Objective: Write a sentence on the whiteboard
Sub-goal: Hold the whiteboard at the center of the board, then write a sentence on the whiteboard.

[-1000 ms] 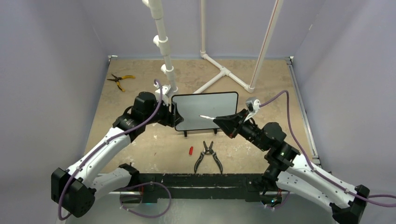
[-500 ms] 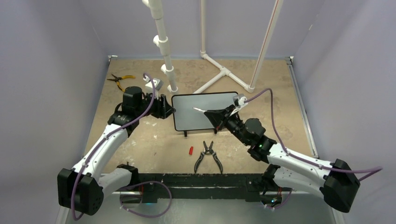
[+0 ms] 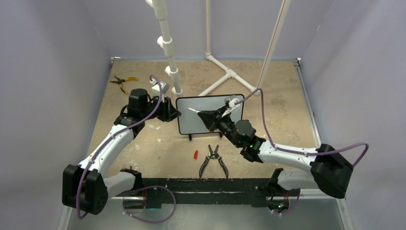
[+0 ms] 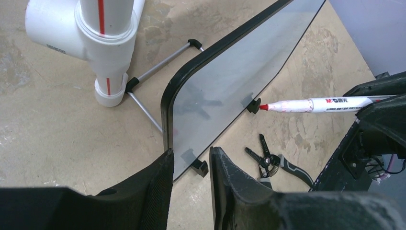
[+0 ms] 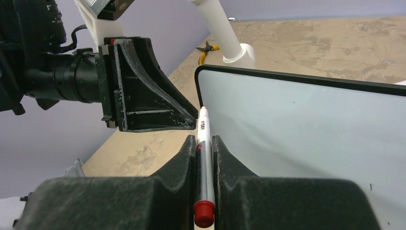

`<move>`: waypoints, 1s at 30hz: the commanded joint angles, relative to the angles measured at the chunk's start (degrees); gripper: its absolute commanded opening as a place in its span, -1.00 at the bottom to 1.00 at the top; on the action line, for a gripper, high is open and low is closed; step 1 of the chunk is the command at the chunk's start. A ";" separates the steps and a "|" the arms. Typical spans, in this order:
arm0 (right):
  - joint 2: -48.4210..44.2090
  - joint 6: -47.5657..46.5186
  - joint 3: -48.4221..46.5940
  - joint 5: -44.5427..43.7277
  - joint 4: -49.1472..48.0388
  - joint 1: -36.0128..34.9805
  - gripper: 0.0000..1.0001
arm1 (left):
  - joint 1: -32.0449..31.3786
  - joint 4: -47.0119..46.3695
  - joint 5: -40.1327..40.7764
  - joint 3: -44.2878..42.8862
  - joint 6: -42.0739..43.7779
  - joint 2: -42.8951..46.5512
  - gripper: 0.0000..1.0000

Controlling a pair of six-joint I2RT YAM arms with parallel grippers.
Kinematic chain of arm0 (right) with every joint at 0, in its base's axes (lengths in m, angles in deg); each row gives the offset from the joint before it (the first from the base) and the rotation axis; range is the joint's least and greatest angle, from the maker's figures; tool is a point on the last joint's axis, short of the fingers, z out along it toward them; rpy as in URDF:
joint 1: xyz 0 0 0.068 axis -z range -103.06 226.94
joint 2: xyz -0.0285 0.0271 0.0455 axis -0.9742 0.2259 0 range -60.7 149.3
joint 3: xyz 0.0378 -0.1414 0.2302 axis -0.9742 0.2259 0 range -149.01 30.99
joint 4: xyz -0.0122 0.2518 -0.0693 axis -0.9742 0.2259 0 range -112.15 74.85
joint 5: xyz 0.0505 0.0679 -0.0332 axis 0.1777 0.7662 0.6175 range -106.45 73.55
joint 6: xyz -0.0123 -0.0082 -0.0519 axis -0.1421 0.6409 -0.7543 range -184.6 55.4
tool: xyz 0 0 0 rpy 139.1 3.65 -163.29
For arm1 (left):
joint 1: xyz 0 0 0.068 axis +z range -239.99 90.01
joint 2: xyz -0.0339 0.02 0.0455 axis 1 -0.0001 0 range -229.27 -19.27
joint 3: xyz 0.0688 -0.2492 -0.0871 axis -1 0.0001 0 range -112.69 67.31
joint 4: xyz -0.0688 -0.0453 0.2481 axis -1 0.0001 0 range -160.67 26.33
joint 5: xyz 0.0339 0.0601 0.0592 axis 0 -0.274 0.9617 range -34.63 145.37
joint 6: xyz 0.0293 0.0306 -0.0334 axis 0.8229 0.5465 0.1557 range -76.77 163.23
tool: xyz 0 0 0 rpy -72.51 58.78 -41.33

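So, blank whiteboard (image 3: 187, 123) standing upright mid-table (image 3: 158, 143), thin black frame, rounded corners.
Right gripper (image 3: 201, 115) clamps a red-tipped marker (image 3: 194, 110) near its upper left; left gripper (image 3: 176, 114) straddles the left edge, can't tell if it's pinching.

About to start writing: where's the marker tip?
Top view: the marker, in the right gripper, points its tip at the whiteboard's left side, near the left gripper.
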 commanded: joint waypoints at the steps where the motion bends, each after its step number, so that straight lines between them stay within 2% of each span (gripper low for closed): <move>1: 2.87 -2.48 -3.69 -4.56 -5.89 -0.87 -1.00 | 0.40 -2.69 -1.20 0.17 0.38 -0.58 -0.38; 30: 10.80 -4.10 -8.17 -9.03 -7.37 -1.19 -1.00 | 0.39 -2.93 -2.16 0.17 0.02 -2.97 -0.50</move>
